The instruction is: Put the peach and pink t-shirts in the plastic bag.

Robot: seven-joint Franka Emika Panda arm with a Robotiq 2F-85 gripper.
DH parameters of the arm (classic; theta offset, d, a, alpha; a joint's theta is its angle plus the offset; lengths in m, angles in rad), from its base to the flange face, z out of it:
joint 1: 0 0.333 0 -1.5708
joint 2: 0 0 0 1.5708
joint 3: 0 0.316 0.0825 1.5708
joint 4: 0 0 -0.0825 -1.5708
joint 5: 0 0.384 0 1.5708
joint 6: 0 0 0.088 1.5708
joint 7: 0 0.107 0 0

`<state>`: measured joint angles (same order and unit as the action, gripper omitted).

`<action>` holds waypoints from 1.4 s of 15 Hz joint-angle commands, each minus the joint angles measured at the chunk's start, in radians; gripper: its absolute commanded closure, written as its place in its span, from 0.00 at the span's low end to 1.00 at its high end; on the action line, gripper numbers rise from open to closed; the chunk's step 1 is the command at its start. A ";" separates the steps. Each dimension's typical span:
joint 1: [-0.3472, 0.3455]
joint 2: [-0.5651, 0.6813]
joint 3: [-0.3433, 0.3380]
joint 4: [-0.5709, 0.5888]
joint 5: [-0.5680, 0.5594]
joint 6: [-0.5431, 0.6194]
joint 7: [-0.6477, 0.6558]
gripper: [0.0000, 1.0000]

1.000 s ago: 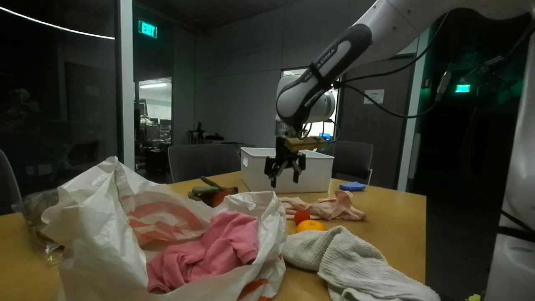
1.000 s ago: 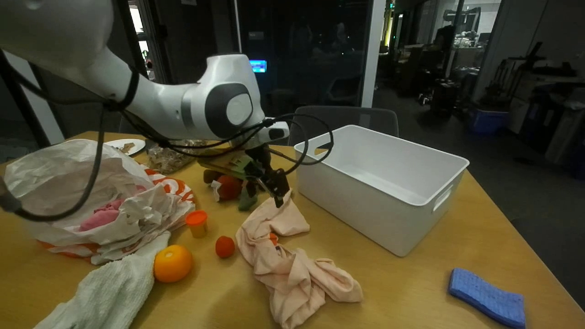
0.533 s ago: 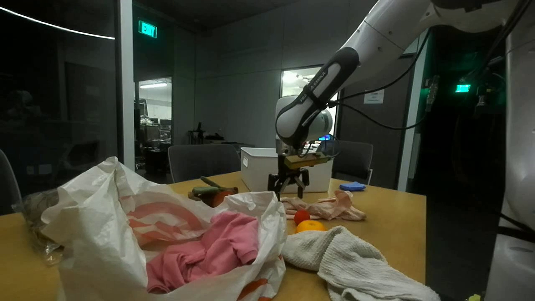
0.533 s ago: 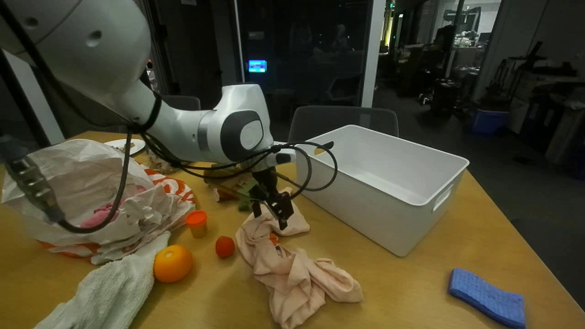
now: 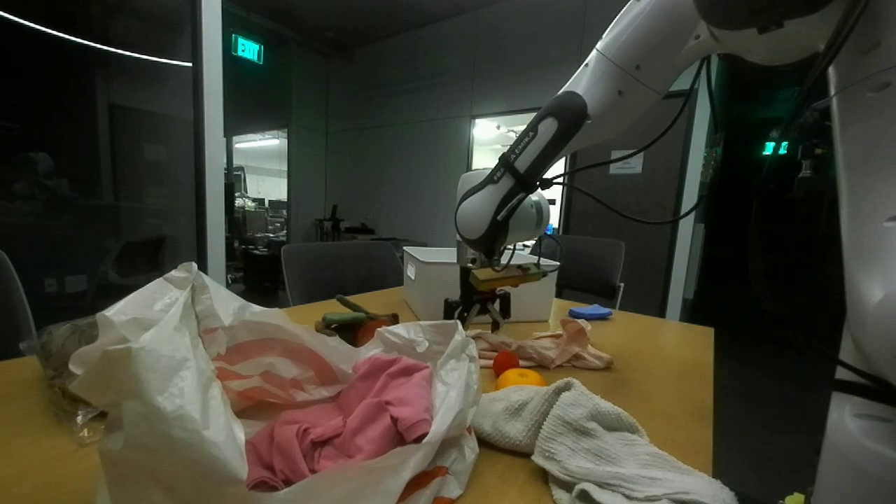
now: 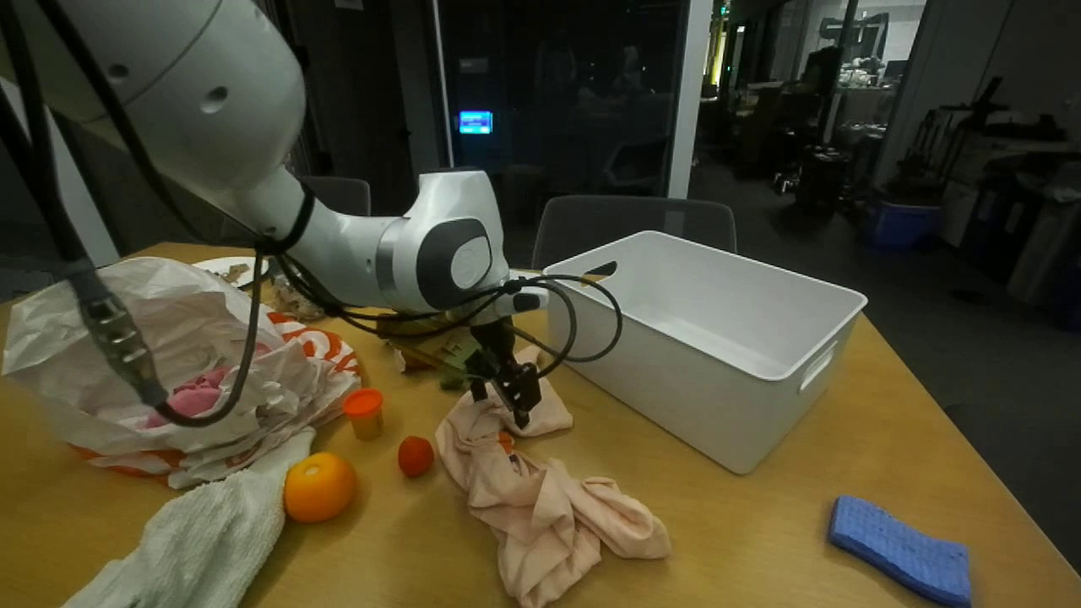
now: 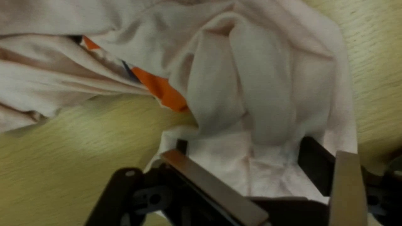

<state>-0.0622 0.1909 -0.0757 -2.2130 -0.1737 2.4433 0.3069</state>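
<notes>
The peach t-shirt (image 6: 549, 507) lies crumpled on the table in front of the white bin. It also shows in an exterior view (image 5: 560, 348) and fills much of the wrist view (image 7: 260, 81). My gripper (image 6: 500, 404) points down over the shirt's end near the bin; it also shows in an exterior view (image 5: 477, 324). In the wrist view, the fingers (image 7: 245, 150) are wide apart with peach cloth below and between them. Whether the tips touch the cloth is unclear. The pink t-shirt (image 5: 350, 420) lies inside the open white plastic bag (image 5: 168, 392).
The white bin (image 6: 659, 371) stands close beside my gripper. Near the shirt are a red fruit (image 6: 415, 456), an orange (image 6: 320, 487), an orange-capped jar (image 6: 363, 414) and a white towel (image 6: 194, 540). A blue sponge (image 6: 899, 549) lies by the table edge. Vegetables (image 5: 350, 322) sit behind the bag.
My gripper has come down from above to the peach t-shirt, then shifted slightly in the last half second. It has just begun to close. The shirts and bag have not moved.
</notes>
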 commanded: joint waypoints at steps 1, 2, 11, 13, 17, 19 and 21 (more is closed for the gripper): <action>0.005 0.040 -0.010 0.045 0.037 0.005 -0.021 0.42; 0.003 0.043 -0.009 0.051 0.050 -0.003 -0.030 0.49; 0.010 -0.028 -0.002 0.085 0.134 -0.064 -0.017 1.00; 0.016 -0.081 0.001 0.087 0.135 -0.103 -0.011 0.98; 0.021 -0.213 0.007 0.091 0.113 -0.203 0.007 0.98; 0.020 -0.276 0.014 0.095 0.096 -0.259 0.022 0.98; 0.009 -0.325 0.019 0.106 0.046 -0.329 0.059 0.98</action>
<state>-0.0438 -0.0479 -0.0674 -2.1092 -0.0703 2.2014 0.3100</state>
